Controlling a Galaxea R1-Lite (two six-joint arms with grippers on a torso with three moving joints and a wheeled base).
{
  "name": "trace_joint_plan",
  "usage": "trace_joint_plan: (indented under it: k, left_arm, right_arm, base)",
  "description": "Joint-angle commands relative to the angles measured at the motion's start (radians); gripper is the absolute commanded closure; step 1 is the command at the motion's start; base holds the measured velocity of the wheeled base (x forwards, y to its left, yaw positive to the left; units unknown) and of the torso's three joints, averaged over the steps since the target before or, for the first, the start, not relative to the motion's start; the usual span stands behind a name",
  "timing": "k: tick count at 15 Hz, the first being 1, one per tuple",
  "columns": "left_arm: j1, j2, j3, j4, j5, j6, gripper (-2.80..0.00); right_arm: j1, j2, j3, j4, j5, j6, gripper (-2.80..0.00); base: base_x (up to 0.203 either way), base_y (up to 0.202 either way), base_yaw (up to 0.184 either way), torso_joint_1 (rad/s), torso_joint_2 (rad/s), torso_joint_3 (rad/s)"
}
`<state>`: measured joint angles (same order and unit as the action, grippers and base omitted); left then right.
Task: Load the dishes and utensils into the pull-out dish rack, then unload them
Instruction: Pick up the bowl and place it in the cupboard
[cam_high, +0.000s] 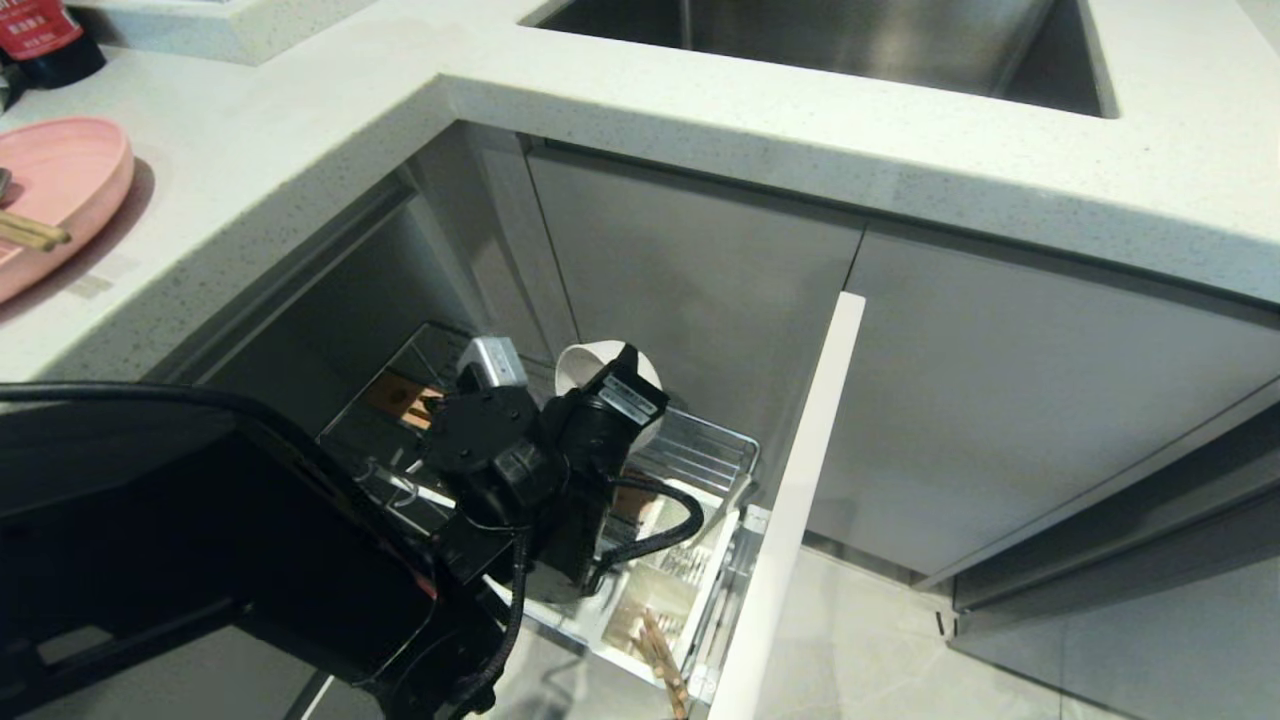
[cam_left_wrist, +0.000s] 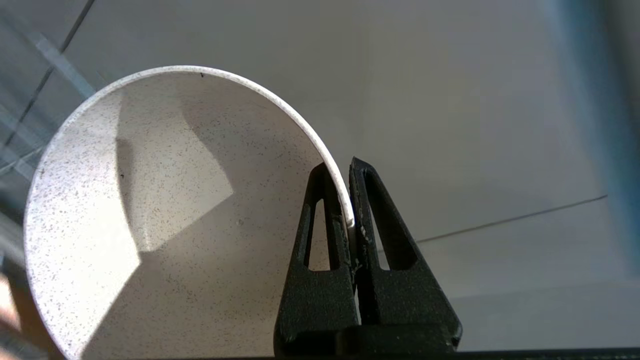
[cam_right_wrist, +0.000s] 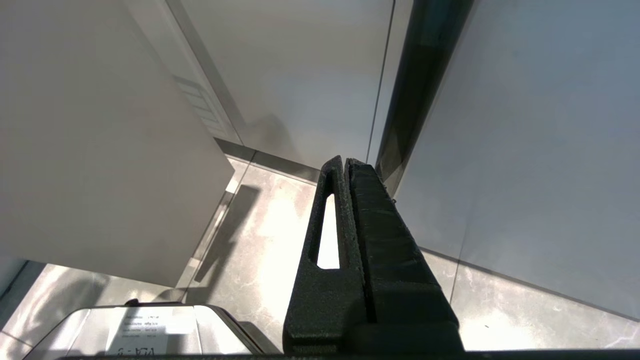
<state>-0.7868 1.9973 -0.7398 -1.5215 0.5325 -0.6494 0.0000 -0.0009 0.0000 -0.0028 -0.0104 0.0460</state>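
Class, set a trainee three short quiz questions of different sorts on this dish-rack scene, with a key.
1. True or false: the left gripper is shut on the rim of the white bowl.
2. Where is the pink plate? A in the rack; B on the counter; C in the sink.
3. Fill in: the right gripper is shut and holds ____.

Key: 1 true; 2 B; 3 nothing.

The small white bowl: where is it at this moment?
In the head view the small white bowl is held by its rim in the left gripper, tilted above the chrome wire pull-out dish rack below the counter.
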Motion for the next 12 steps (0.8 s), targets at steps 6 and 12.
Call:
trace_joint_plan:
  k: [6, 12]
  left_arm:
    - [0.069, -0.068, 0.002, -0.008, -0.068, -0.114, 0.00]
    - [0.072, -0.053, 0.024, -0.008, -0.068, -0.214, 0.00]
  right_arm:
    - [0.000, 0.001, 0.000, 0.000, 0.000, 0.000, 0.00]
    - [0.000, 0.001, 0.000, 0.000, 0.001, 0.000, 0.00]
  base:
    - [0.000, 0.000, 0.000, 0.000, 0.00, 0.000]
    - [0.000, 0.000, 0.000, 0.000, 0.00, 0.000]
